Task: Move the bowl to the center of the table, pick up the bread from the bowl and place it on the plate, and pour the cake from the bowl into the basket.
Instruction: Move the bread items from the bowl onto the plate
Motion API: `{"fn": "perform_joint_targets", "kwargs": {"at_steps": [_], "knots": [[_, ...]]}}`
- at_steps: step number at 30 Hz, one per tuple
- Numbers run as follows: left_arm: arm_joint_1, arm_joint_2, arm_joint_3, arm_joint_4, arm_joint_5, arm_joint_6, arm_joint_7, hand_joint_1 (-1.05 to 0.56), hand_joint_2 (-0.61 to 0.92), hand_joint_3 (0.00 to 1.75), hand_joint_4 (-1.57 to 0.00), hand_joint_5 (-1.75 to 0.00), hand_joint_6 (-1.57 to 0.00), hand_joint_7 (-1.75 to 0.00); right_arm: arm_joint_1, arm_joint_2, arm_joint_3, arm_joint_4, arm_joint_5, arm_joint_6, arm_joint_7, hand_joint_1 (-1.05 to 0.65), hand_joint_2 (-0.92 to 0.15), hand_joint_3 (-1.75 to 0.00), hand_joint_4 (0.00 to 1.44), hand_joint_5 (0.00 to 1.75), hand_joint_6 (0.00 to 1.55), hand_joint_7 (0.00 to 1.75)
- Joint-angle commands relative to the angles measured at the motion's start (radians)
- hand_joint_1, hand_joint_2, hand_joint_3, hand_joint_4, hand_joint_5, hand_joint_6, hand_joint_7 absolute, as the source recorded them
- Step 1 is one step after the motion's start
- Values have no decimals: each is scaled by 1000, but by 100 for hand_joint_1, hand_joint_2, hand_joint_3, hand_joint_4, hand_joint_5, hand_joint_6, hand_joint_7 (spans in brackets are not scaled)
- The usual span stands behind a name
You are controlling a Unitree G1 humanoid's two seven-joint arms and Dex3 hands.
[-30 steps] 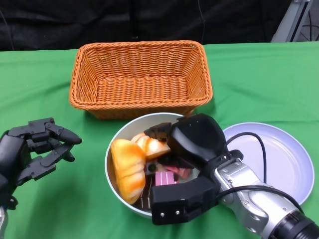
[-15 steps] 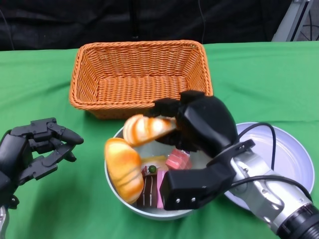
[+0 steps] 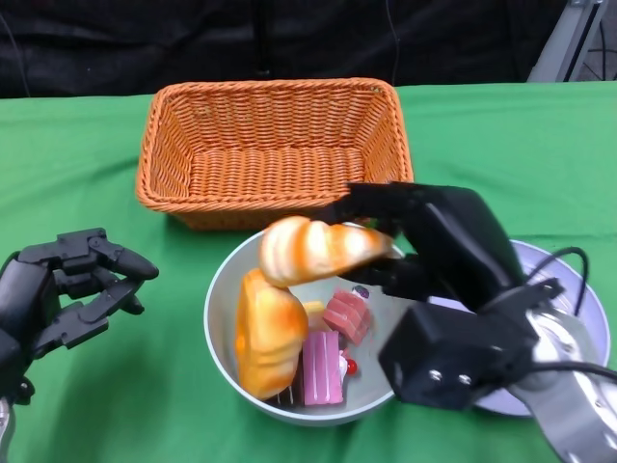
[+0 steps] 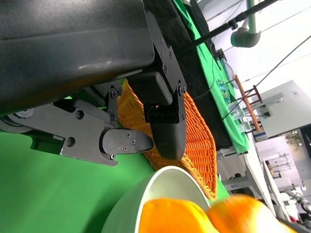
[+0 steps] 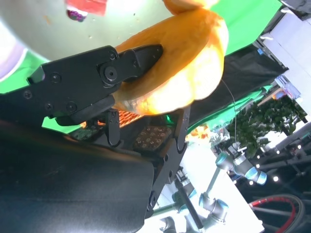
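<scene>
The right hand grips one bread above the bowl at centre frame — the left hand idles empty, fingers loosely curled — and a loose pinch could drop it short of the plate at lower right.

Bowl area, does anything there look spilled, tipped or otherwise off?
Nothing spilled. The bowl sits upright on the green cloth with the cake pieces inside. A second bread leans against its near-left wall, while the right hand holds one bread above it.
</scene>
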Motion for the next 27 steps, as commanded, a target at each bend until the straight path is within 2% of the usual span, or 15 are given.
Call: {"fn": "perform_joint_targets", "kwargs": {"at_steps": [1, 9, 11, 13, 19, 23, 27], "knots": [[-23, 28, 8, 28, 1, -17, 7, -15, 86, 35, -84, -124, -92, -82, 78, -39, -59, -70, 55, -7, 29, -14, -86, -1, 74, 142, 96, 47], [-51, 37, 13, 79, -8, -31, -3, -15, 87, 32, -86, -122, -94, -80, 178, -81, -164, -92, 70, -84, -13, -16, -86, -1, 76, 137, 96, 53], [-57, 39, 13, 92, -7, -36, -2, -14, 88, 32, -86, -121, -94, -80, 191, -83, -185, -93, 69, -86, -19, -13, -87, -1, 77, 126, 94, 54], [-61, 40, 12, 98, -3, -36, 3, -13, 88, 31, -87, -121, -95, -80, 201, -90, -209, -88, 58, -85, -31, -13, -87, -1, 77, 124, 94, 54], [-66, 42, 10, 114, -2, -44, 1, -14, 89, 30, -87, -121, -95, -80, 214, -90, -245, -87, 58, -77, -40, -11, -87, -1, 76, 126, 92, 57], [-63, 40, 7, 116, 1, -46, 4, -13, 90, 28, -85, -123, -93, -83, 206, -119, -287, -11, 48, -110, -86, -8, -87, 0, 75, 130, 90, 57], [-61, 41, 6, 115, 4, -42, 7, -13, 90, 27, -85, -124, -92, -85, 197, -129, -292, 41, 47, -144, -112, -4, -86, 0, 74, 129, 91, 58]]}}
